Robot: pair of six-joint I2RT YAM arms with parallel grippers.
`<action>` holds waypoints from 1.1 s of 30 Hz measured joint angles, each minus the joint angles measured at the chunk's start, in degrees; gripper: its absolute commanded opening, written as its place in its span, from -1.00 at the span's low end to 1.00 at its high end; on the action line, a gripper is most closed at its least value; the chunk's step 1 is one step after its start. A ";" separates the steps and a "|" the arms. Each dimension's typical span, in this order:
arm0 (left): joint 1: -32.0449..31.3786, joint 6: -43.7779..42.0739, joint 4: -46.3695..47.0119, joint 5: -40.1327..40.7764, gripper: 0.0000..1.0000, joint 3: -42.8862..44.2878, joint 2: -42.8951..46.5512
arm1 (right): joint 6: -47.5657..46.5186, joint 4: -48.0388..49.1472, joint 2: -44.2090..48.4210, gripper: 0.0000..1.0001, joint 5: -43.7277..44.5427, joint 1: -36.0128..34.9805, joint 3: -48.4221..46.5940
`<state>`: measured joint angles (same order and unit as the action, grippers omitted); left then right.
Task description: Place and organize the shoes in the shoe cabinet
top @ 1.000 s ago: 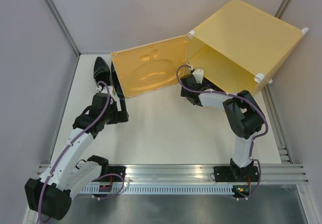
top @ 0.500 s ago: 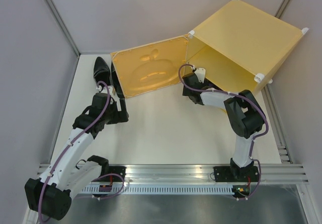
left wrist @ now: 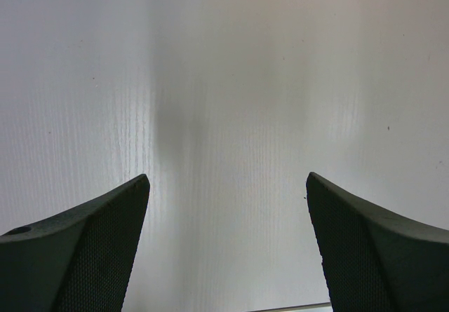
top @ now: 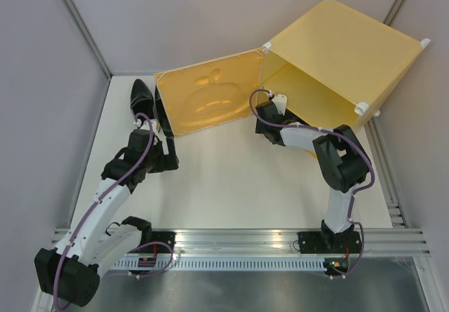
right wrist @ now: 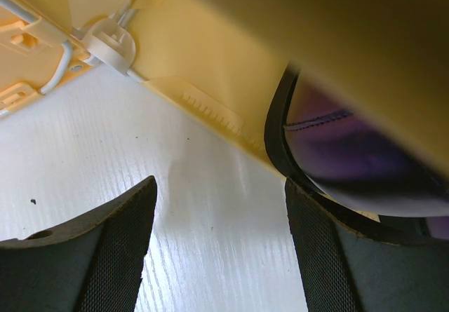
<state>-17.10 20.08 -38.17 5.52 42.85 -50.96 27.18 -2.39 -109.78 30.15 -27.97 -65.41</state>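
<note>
"Shoes (top: 142, 96) first: how many can you account for, and has anything moved?"

"At least three from where I sit. Starting nearest me, my left gripper (left wrist: 228, 179) hangs over bare table (top: 231, 179). Its fingers are spread wide with nothing between them, and it has not stirred in the last second. Farther out, my right gripper (right wrist: 219, 182) has crept a little closer to the mouth of the shoe cabinet (top: 344, 45). Its fingers stand well apart too, with only table between them. Just past the right finger, a purple shoe (right wrist: 337, 140) lies in the cabinet's bottom level, its dark rim jutting out over the front lip."

"So that one is home?"

"I judge it is in. The small advance looks like tidying rather than carrying, since I hold nothing. Beyond that, the door (top: 207, 102) stands swung open to the left, same as before. Just beside its free left edge, a black shoe (top: 142, 96) sits on the table, outside the cabinet and unmoved. That is the next one to fetch, and my left arm is the nearer. A second black shoe I can see only in part, between the first and the door."
</note>
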 measured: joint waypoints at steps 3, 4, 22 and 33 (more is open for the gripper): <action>0.00 0.00 0.00 0.02 0.89 0.00 0.00 | -0.44 0.02 0.61 0.57 -0.85 0.13 0.20; 0.00 0.00 -0.02 0.02 0.89 0.00 0.00 | -0.57 0.04 1.22 0.57 -1.09 0.13 0.52; 0.07 0.00 0.00 0.13 0.89 0.00 0.44 | 0.22 -2.14 13.75 0.58 -4.44 -0.48 12.68; 0.07 0.00 0.00 0.11 0.89 0.00 0.98 | -1.14 -4.59 16.55 0.65 -12.13 -3.17 12.79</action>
<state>-17.04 20.08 -38.17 5.63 42.85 -49.98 26.04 -6.98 -93.23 18.02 -31.14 -52.62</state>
